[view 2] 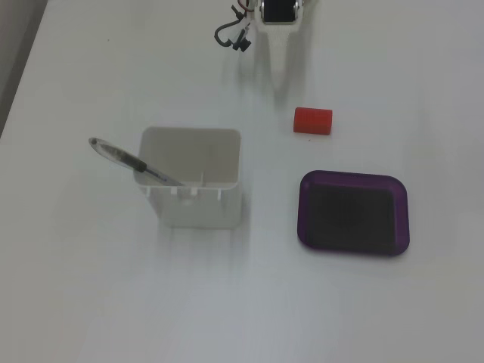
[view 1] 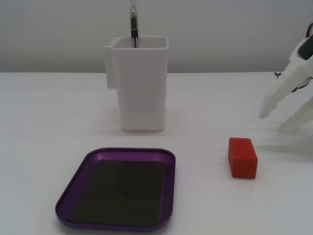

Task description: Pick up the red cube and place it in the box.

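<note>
Table (view 1: 49, 107): white, bearing everything below.
Container (view 1: 142, 88): tall, white, holding a pen (view 2: 136, 162).
Box (view 1: 78, 178): purple tray, empty; nothing placed yet.
Gripper (view 1: 279, 117): white fingers spread apart, empty, near the cube, not touching.
Red cube (view 1: 242, 156): on the table, between gripper and box; long axis runs left to right in the top-down fixed view (view 2: 313, 120).
Progress: grasp, lift, placement all remain.

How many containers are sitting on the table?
2: a tall white container with a pen in it, and a shallow purple tray lying empty beside it. None seems hidden.
</note>
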